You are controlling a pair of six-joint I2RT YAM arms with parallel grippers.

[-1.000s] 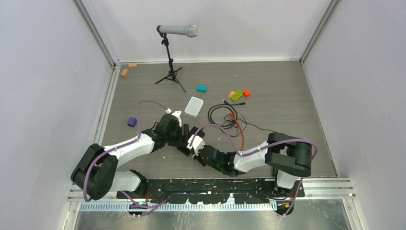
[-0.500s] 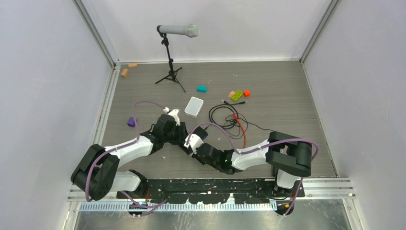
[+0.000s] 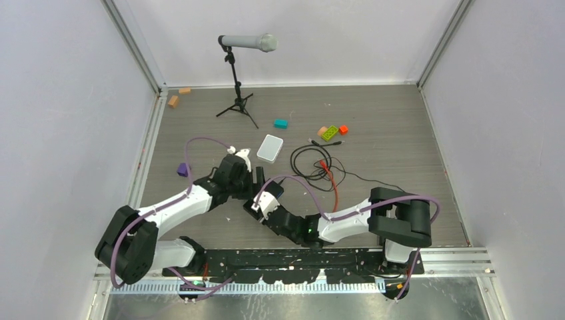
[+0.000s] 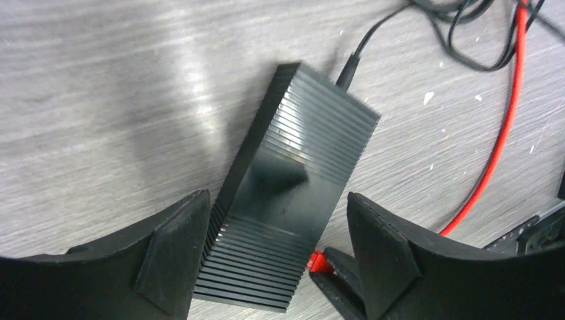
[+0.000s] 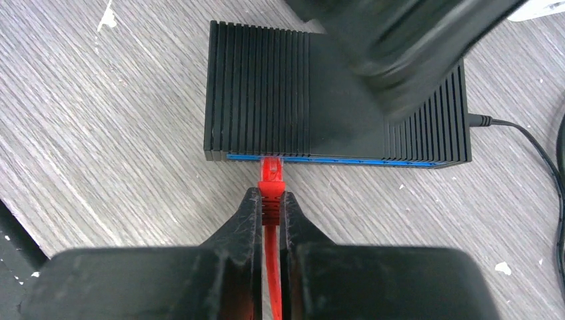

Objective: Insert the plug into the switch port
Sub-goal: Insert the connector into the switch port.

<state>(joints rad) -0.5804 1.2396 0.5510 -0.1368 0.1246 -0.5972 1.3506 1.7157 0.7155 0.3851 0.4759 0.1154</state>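
Right wrist view: right gripper [image 5: 270,200] clenched on the small red-booted plug [image 5: 272,175], tip at the switch port [image 5: 272,159] in the flat black ribbed box's [image 5: 260,87] blue edge (grey surface [image 5: 100,100] shows alongside). Left gripper [image 4: 274,223] released, 2 fingers flanking the box.

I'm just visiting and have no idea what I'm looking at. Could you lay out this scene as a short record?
Left tool: open, astride the flat black ribbed box
Right tool: shut on the clear-tipped red plug
Plug: tip at the box's blue edge; whether seated, cannot tell
Nearby: white rounded square box, tangled black cables
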